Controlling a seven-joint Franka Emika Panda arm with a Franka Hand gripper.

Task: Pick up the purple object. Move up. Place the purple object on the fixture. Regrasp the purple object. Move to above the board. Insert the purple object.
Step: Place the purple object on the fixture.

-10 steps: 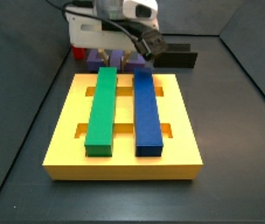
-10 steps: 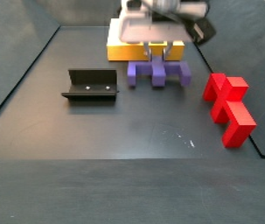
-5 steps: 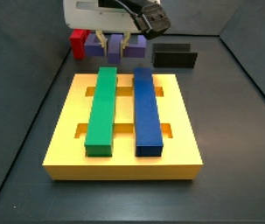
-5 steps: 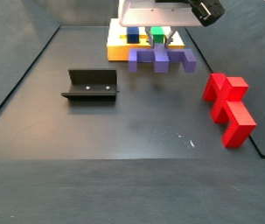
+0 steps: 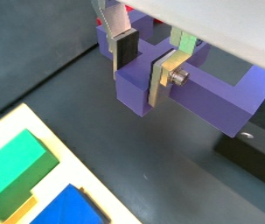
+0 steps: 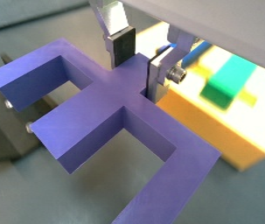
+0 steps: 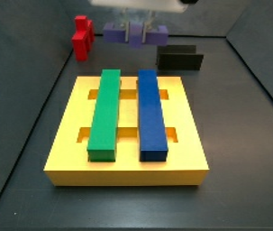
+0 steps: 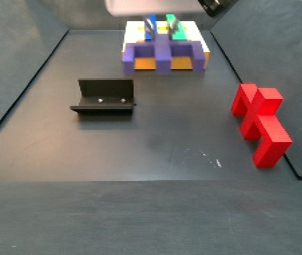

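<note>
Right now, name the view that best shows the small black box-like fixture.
A side view shows the fixture whole, with open floor around it. Another side view shows it behind the board; wrist views catch only dark edges. The gripper holds the purple object aloft.

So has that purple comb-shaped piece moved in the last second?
Yes. The purple piece, clamped in the gripper, has risen off the floor, higher against the black bracket.

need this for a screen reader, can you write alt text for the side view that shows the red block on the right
The end effector holds the purple object in the air, in front of the yellow board. The black fixture sits empty on the dark floor, and a red block lies apart.
</note>
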